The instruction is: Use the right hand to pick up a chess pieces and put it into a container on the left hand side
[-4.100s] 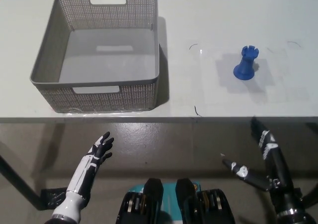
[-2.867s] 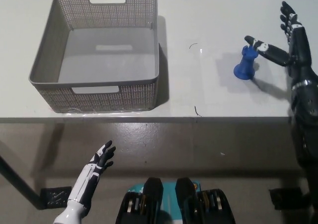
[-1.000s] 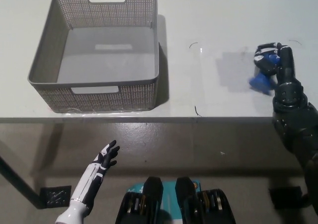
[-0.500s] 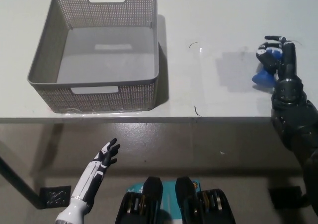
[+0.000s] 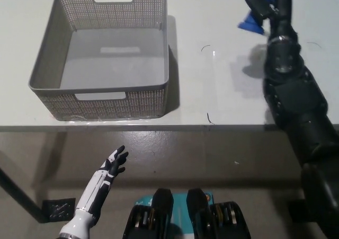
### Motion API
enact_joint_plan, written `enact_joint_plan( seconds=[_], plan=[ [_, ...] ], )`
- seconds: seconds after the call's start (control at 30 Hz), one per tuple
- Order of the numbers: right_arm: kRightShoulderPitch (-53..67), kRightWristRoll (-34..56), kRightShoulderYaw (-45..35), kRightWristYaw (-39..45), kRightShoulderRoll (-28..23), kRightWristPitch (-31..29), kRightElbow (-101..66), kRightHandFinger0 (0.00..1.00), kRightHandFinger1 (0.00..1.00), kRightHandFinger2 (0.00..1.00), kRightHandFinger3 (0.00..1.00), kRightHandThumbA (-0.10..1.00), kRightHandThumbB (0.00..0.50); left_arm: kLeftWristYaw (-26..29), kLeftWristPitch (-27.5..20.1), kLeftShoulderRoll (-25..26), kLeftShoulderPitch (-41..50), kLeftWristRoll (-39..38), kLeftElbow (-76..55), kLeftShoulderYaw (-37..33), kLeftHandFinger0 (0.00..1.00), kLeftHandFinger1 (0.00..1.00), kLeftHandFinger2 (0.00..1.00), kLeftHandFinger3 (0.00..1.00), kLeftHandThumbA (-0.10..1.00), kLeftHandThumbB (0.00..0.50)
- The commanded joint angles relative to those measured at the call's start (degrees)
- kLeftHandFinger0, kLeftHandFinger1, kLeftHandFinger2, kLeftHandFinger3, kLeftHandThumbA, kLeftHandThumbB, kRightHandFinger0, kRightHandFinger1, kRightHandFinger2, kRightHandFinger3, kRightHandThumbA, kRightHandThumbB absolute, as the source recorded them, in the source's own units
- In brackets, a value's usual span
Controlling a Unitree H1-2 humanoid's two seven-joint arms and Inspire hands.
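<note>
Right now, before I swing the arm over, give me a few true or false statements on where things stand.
1. The right hand holds the blue chess piece. True.
2. The piece stands on the table. False: it is lifted, in the hand, near the picture's top edge.
3. The basket already has a chess piece in it. False: nothing shows inside it.
4. The left hand rests low, below the table edge, fingers apart, holding nothing. True.
5. The piece is directly above the basket. False: it is well off to the basket's right-hand side.
</note>
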Motion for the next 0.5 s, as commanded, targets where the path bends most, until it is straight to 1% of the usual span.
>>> enact_joint_plan(
  seconds=[0.0,0.03,0.17,0.2,0.23,0.33,0.4,0.47],
  plan=[
    [-6.5,-1.7,1.4,0.4,1.8,-1.6,-3.2,0.00,0.31,0.73,0.81,-0.10,0.130,-1.0,-0.9,0.5,-0.6,-0.7,-1.1,0.2,1.00,1.00,1.00,1.00,1.00,0.139],
    [-7.4,-1.4,1.4,0.6,2.9,-1.2,-3.4,0.00,0.33,0.74,0.82,-0.10,0.127,-0.9,-0.8,0.4,-0.6,-0.9,-1.2,0.2,1.00,1.00,1.00,1.00,1.00,0.131],
    [-9.7,-1.1,2.0,1.2,5.4,-0.4,-2.4,0.00,0.33,0.76,0.82,-0.10,0.127,-1.0,-0.6,0.5,-0.6,-0.6,-1.4,0.0,1.00,1.00,1.00,1.00,1.00,0.128],
    [-10.5,-1.7,2.5,0.6,6.2,-1.0,-1.3,0.00,0.35,0.77,0.83,-0.10,0.134,-0.9,-0.5,0.5,-0.6,-0.4,-1.5,-0.1,1.00,1.00,1.00,1.00,1.00,0.131],
    [-11.2,-1.4,2.4,0.6,7.2,-1.0,-0.6,0.00,0.36,0.80,0.84,-0.10,0.135,-0.7,-0.7,0.5,-0.6,0.0,-1.3,-0.1,1.00,1.00,1.00,1.00,1.00,0.136],
    [-13.1,-1.2,2.6,0.9,9.9,-0.9,1.9,0.00,0.38,0.84,0.87,-0.10,0.135,-0.6,-1.2,1.0,-0.5,0.6,-1.2,-0.3,1.00,1.00,1.00,1.00,1.00,0.141],
    [-14.4,-0.8,2.5,1.2,11.3,-1.1,3.7,0.01,0.41,0.86,0.88,-0.10,0.126,-0.8,-0.7,1.0,-0.6,0.5,-1.6,-0.3,1.00,1.00,1.00,1.00,1.00,0.143],
    [-15.6,-1.1,3.0,1.3,12.9,-1.2,5.5,0.00,0.41,0.86,0.86,-0.10,0.121,-0.9,-0.9,1.2,-0.7,0.5,-1.3,-0.4,1.00,1.00,1.00,1.00,1.00,0.154]
  ],
)
